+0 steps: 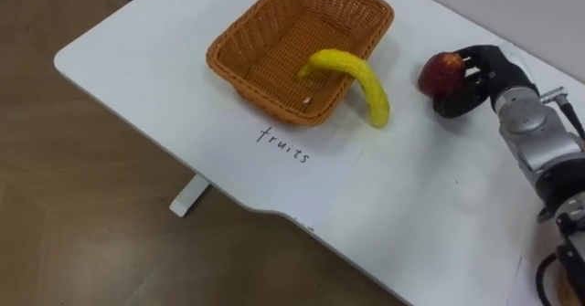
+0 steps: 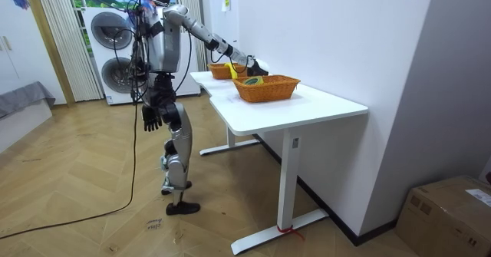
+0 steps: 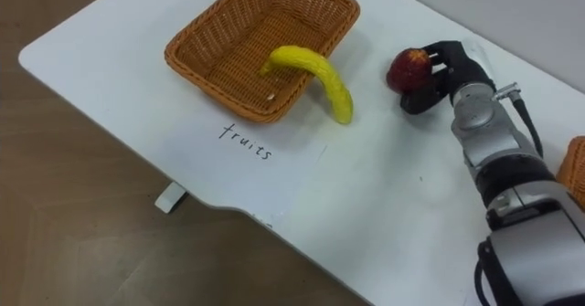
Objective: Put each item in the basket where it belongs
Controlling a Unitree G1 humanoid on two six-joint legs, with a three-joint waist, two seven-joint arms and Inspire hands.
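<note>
Standing on the wood floor at the long edge of the white table point(image 1: 137, 59), right arm stretched out over the top. Left hand point(image 2: 151, 120) hanging by the hip, clear of the table; open.

At the near edge: paper sheet point(image 1: 302, 183) with one handwritten word, lying flat, its far side just short of the wicker basket point(image 1: 265, 50).

Off to the right, mid-table: rim of a second wicker basket point(image 3: 574, 169), well apart from the first.

Just beyond the sheet: banana point(image 1: 361, 73) draped over the first basket's right rim, one end down inside, the other outside with its tip on the tabletop.

Farther on, toward the far edge: right hand point(image 1: 483, 79), coming in from the lower right, curled round a red apple point(image 1: 443, 71). Apple outside the basket, near its right corner but not touching it; resting on the table or held just above it, cannot tell.
</note>
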